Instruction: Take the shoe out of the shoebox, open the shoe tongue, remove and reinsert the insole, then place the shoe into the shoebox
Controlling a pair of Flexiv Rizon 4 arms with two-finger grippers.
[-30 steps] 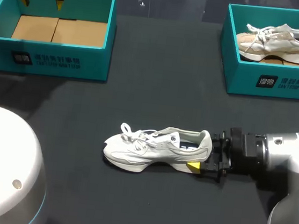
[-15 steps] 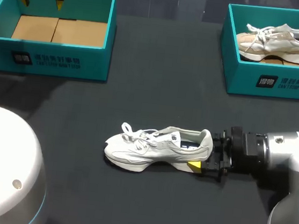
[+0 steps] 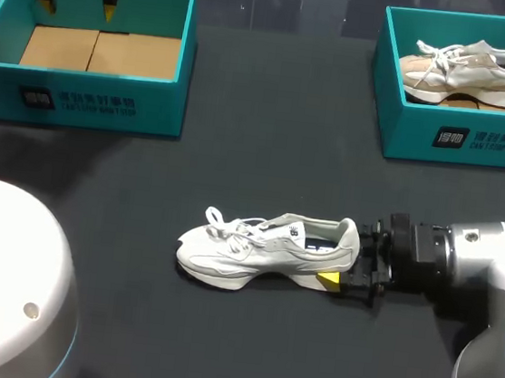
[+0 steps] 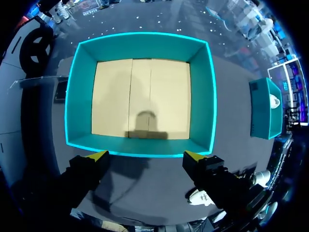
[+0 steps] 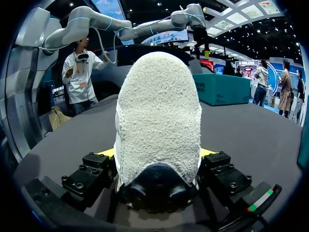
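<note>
Edging slightly toward 3 o'clock, the left gripper (image 3: pixel 75 5) hung with fingers spread above the empty shoebox (image 3: pixel 89 97) at 10 o'clock. The shoe (image 3: pixel 264 250) lay near 6 o'clock, toe toward 9; the right gripper (image 3: pixel 345 262), at its 3 o'clock, seemingly pinched the heel.

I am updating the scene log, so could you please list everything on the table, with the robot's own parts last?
table: one, black, under everything.
left box: one, teal, far left, cardboard floor showing.
right box: one, teal, far right.
white shoe: one, white, on its sole mid-table, heel toward the right arm.
beige shoe: one, white and beige, inside the right box.
left gripper: one, yellow tips, open, above the left box's far edge.
right gripper: one, yellow tips, shut on the white shoe's heel.
</note>
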